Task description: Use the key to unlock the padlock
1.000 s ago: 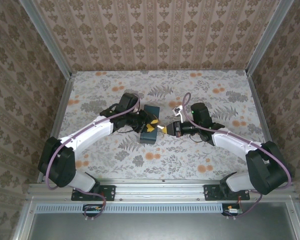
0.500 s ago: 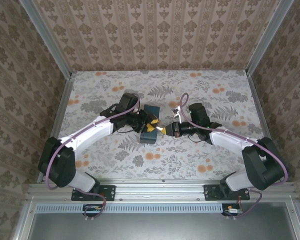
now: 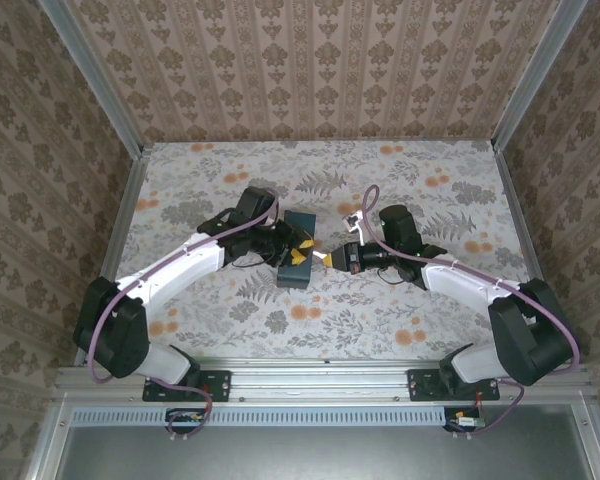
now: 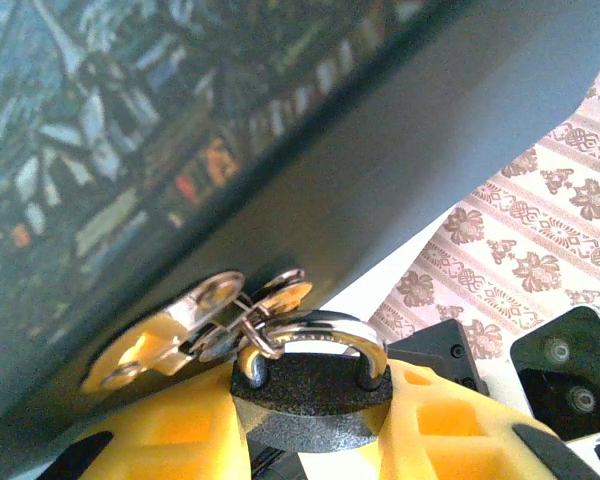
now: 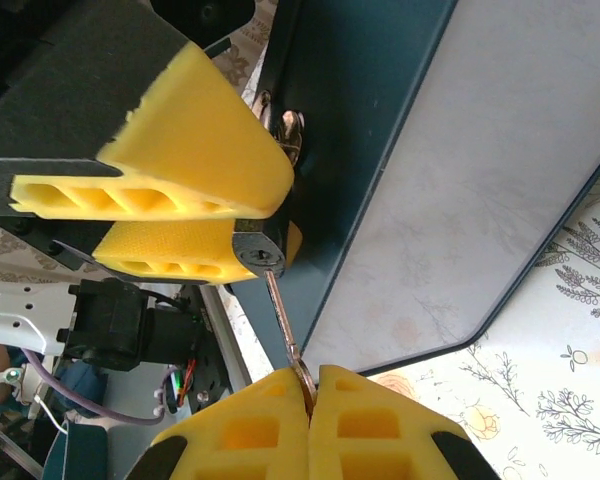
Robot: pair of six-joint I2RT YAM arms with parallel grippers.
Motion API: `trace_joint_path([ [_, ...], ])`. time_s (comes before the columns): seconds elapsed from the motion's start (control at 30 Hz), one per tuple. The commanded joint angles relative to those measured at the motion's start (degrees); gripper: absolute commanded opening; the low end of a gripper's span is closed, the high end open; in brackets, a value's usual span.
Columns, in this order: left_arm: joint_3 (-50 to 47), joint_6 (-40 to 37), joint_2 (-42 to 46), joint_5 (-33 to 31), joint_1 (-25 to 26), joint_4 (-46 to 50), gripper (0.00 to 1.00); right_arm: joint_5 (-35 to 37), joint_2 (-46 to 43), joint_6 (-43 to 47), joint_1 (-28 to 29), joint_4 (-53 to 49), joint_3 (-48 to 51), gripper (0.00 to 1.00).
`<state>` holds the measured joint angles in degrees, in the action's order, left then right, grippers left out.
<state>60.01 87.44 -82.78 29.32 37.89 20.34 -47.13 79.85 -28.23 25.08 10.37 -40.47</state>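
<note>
Padlock: clamped in left end effector, over counter, against dark box; shackle closed. Key: pinched in closed right end effector, blade in keyway. Change: right end effector virtually still; insertion apparently complete, turning remains.

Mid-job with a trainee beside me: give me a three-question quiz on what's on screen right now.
1. True or false: the right claw is shut on the key.
2. What does the left claw clamp? A) padlock B) key C) nothing
3. Fill in: the padlock hangs at the hasp of a dark ____.
Key: 1 true; 2 A; 3 box.
</note>
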Motion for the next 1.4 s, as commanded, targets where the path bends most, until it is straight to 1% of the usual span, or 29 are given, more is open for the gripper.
trace_joint_path([
  [0.0,0.5,0.6,1.9,-1.0,0.6,0.9,0.0,-0.2,-0.5,0.7,0.5,0.8,-1.9,0.0],
  [0.17,0.6,0.8,1.8,-1.1,0.8,0.7,0.0,-0.4,1.6,0.7,0.9,1.2,-2.9,0.0],
  [0.63,0.8,1.1,1.8,-1.1,1.0,0.2,0.0,0.9,2.8,-0.1,1.4,1.8,-3.7,0.0],
  [0.8,1.2,1.7,1.7,-1.3,1.2,1.0,0.0,1.3,2.8,-1.3,1.8,3.8,-4.0,0.0],
  [0.93,1.7,2.3,1.4,-1.5,1.7,1.2,0.0,4.1,2.3,-0.2,3.7,2.6,-5.4,0.0],
  [1.1,2.0,2.5,1.3,-1.9,2.1,1.5,0.0,7.6,2.8,-1.1,5.1,1.1,-7.0,0.0],
  [1.37,1.5,3.3,1.7,-2.5,2.5,2.1,0.0,10.9,1.8,-3.4,8.5,8.5,-6.1,0.0],
])
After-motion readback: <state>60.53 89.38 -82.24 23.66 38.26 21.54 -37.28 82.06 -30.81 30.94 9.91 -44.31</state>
